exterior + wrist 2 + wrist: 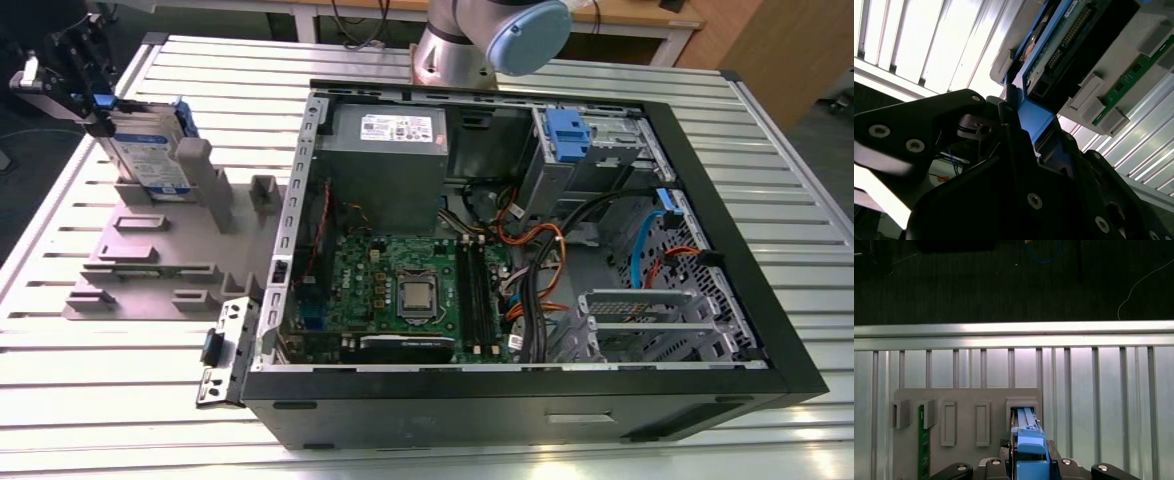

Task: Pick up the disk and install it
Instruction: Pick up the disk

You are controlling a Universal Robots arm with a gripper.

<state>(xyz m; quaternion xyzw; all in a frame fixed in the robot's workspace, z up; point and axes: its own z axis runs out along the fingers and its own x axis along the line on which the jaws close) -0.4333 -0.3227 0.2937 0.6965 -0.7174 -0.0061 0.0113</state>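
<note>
Pick-up step: clamped with gripper [94, 110] on disk [144, 150], upright in grey stand [147, 270]; probably calls for straight lift out.

1. The disk [144, 150] stands up in the grey holder [134, 272] at the exterior view's left. The fingers [1011, 131] pinch its blue end, and the air above is open.
2. A tall grey post [196, 172] stands just beside the disk. A shorter post [263, 192] stands between it and the computer case [534, 408].
3. The surface [120, 400] near the holder gives free room.
4. The case is open on top. Inside, a grey box [387, 160] and cables [534, 238] crowd the way.
</note>
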